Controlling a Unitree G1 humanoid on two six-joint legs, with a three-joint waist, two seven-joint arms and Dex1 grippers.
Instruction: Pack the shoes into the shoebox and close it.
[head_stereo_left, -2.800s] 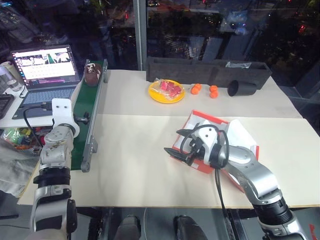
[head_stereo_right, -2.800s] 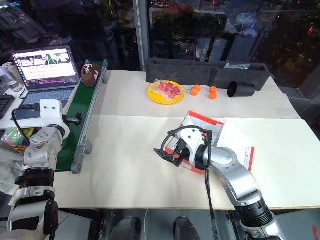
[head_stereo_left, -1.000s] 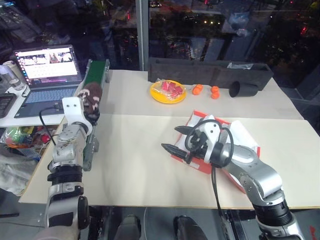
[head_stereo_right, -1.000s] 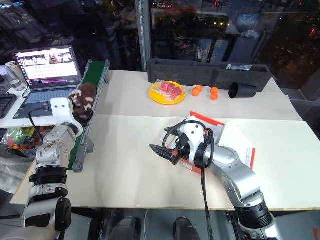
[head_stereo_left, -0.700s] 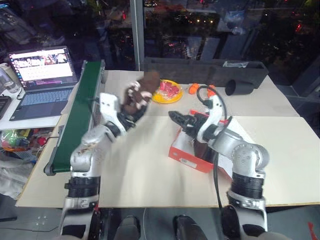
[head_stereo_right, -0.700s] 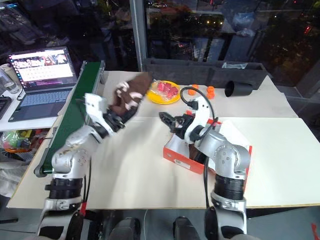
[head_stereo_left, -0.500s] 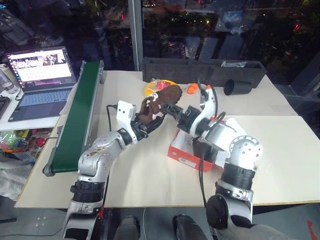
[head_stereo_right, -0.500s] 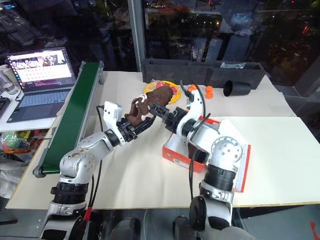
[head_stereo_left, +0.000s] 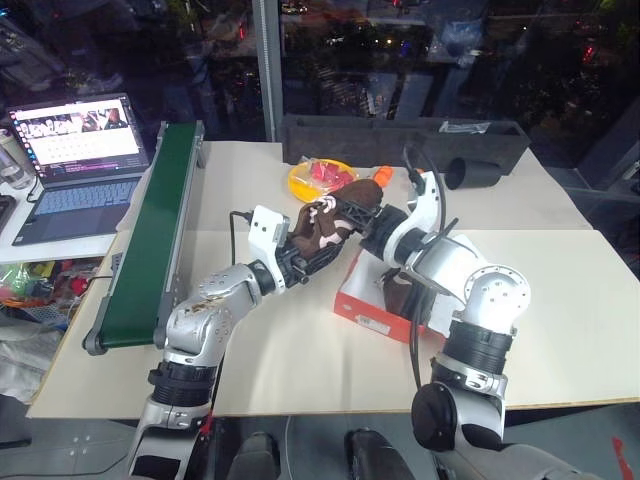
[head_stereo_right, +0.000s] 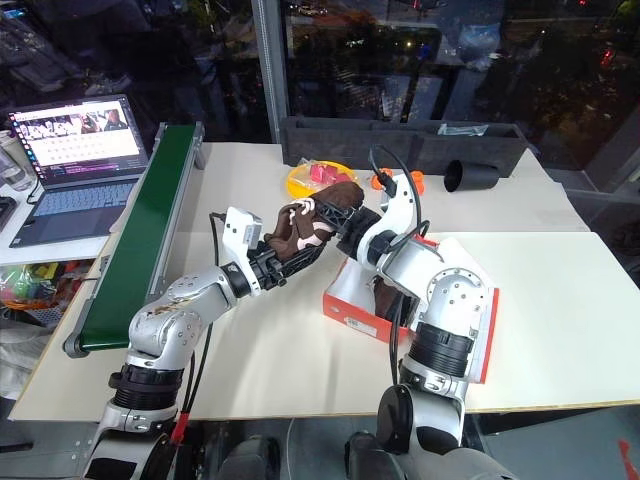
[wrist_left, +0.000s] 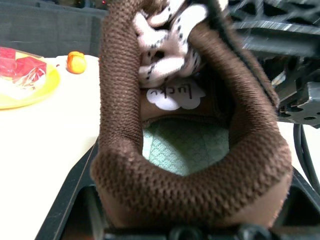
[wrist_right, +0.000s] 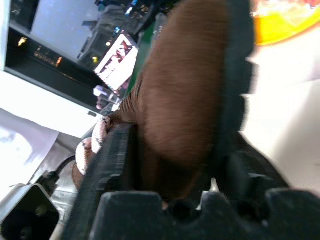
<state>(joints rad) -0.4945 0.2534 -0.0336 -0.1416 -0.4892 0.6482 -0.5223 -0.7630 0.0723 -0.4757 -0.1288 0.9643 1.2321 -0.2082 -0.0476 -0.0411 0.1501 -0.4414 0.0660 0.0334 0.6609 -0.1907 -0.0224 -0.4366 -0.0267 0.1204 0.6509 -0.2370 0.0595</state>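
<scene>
Handover in progress above the surface, between both arms.

Change since 1 second ago:
- Shoe carried by the left tool from the green conveyor to mid-air just left of the shoebox.
- Right tool raised from the box front, rolled, and brought onto the toe end of the same shoe.
- Right tool fingers, spread wide 1 second ago, now pinching the toe, as confirmed in the right wrist view.
- Left tool fingers clamped on the heel collar, as seen in the left wrist view.

Current state: 1 shoe held at both ends, clear of the surface. Shoebox open, lid lying flat on the right, a dark shape inside, probably shoe number 2.

Meaning for the task: transfer nearly secured. Judged next: release by the left tool, then lowering into the box by the right. Risk: dropping if released before a firm toe grip.
</scene>
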